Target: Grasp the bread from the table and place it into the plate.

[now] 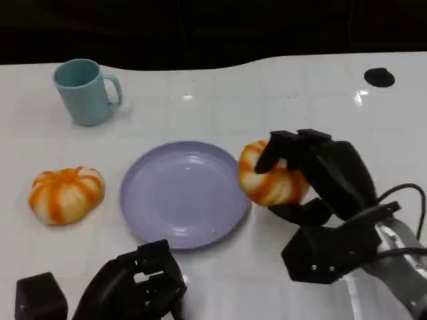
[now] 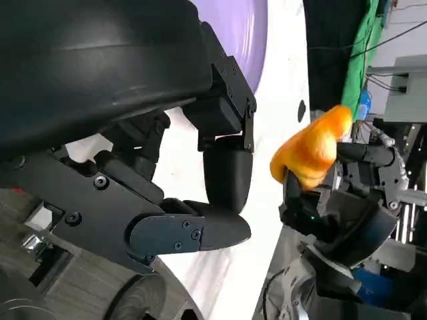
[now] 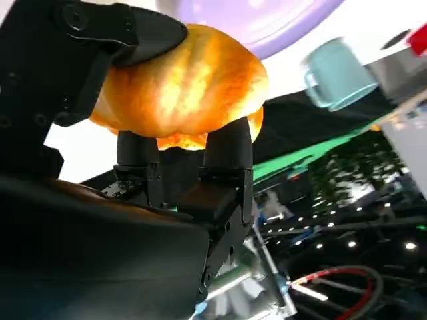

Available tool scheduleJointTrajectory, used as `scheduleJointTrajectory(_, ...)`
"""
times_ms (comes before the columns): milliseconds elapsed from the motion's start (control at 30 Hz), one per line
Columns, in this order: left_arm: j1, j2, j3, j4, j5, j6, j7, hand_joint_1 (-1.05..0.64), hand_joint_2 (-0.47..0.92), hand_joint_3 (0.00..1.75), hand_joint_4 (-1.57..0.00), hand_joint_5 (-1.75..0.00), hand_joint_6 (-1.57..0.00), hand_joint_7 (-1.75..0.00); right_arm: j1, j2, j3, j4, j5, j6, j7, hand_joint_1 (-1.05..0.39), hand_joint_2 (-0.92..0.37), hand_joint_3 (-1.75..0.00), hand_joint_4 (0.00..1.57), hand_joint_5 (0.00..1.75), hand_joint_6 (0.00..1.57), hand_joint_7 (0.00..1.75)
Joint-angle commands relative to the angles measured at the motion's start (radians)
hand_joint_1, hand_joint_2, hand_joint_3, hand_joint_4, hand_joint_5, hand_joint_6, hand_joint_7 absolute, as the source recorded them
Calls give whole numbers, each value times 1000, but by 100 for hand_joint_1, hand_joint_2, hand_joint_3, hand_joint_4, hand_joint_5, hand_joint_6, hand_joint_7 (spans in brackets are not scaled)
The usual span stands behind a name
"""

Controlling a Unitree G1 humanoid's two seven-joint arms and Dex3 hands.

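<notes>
Gripping the bread (image 1: 270, 179) just beside the plate (image 1: 181, 193) rim, the right hand (image 1: 313, 183) hides its far side. Left wrist view — left hand (image 2: 200, 200) curled, empty. Right wrist view — fingers (image 3: 227, 153) clamp the bread, cup (image 3: 333, 73) beyond.

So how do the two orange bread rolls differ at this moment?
The roll on the right is gripped by the right hand, its fingers wrapped over it; the roll on the left lies free on the table, touched by nothing. The right roll is at the rim of the purple plate; the left roll sits apart from it. Both are round, orange with pale stripes, and neither is in the plate.
</notes>
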Motion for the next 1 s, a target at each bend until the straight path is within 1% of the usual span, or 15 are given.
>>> scheduleJointTrajectory(33,3,16,8,5,-1,-1,-1,-60,69,61,-79,-175,-76,-142,-65,51,9,75,7,-37,-17,-4,-19,-147,100,175,84,155)
scheduleJointTrajectory(233,6,15,7,2,-3,1,-2,-60,69,61,-79,-175,-77,-141,-140,131,40,205,-22,-55,-74,-7,-19,-147,102,175,86,157)
scheduleJointTrajectory(333,7,14,5,3,2,-9,-1,-60,70,61,-79,-175,-76,-141,-171,169,56,260,-35,-44,-106,-7,-20,-150,101,175,80,170)
scheduleJointTrajectory(400,7,13,5,4,0,-8,-2,-60,69,61,-79,-175,-77,-141,-184,181,61,286,-42,-48,-130,-6,-19,-151,103,175,79,174)
scheduleJointTrajectory(567,11,14,3,-7,-3,4,-2,-59,69,61,-79,-175,-77,-141,-214,231,60,353,-34,-39,-151,-5,-24,-145,97,175,76,175)
scheduleJointTrajectory(600,12,14,3,-6,-2,2,-1,-59,69,61,-79,-175,-77,-140,-219,237,58,359,-29,-34,-141,-6,-25,-143,94,175,75,170)
scheduleJointTrajectory(633,12,14,3,-6,-1,1,0,-59,69,61,-79,-175,-77,-140,-222,241,57,363,-24,-32,-132,-8,-30,-135,87,174,75,148)
scheduleJointTrajectory(700,13,14,2,-9,-1,3,0,-59,69,61,-79,-175,-77,-140,-228,246,57,368,-12,-27,-94,-10,-35,-123,80,169,76,125)
scheduleJointTrajectory(767,15,15,1,-11,3,0,2,-59,69,62,-79,-175,-77,-141,-231,239,66,361,-5,-17,-21,-17,-46,-97,57,135,65,78)
scheduleJointTrajectory(800,14,16,1,-11,4,-1,2,-58,69,62,-78,-175,-76,-141,-230,234,70,355,-2,-14,13,-21,-51,-85,44,104,59,52)
scheduleJointTrajectory(833,15,16,0,-12,6,-1,4,-58,69,62,-78,-175,-76,-141,-228,230,73,348,1,-12,41,-23,-56,-74,38,84,56,37)
scheduleJointTrajectory(867,15,16,0,-13,5,-1,3,-58,69,62,-78,-175,-76,-141,-226,225,76,338,1,-6,70,-25,-62,-62,35,70,54,26)
scheduleJointTrajectory(900,16,16,0,-14,4,1,2,-58,69,63,-79,-175,-76,-141,-223,223,77,330,2,-1,91,-30,-70,-48,26,62,49,17)
scheduleJointTrajectory(933,17,15,0,-16,3,2,3,-58,69,63,-79,-175,-76,-141,-219,220,78,319,4,7,113,-36,-79,-30,17,60,45,10)
scheduleJointTrajectory(1000,17,15,0,-17,2,2,2,-58,69,63,-79,-175,-77,-141,-210,214,79,297,9,21,151,-43,-89,-13,5,66,39,4)
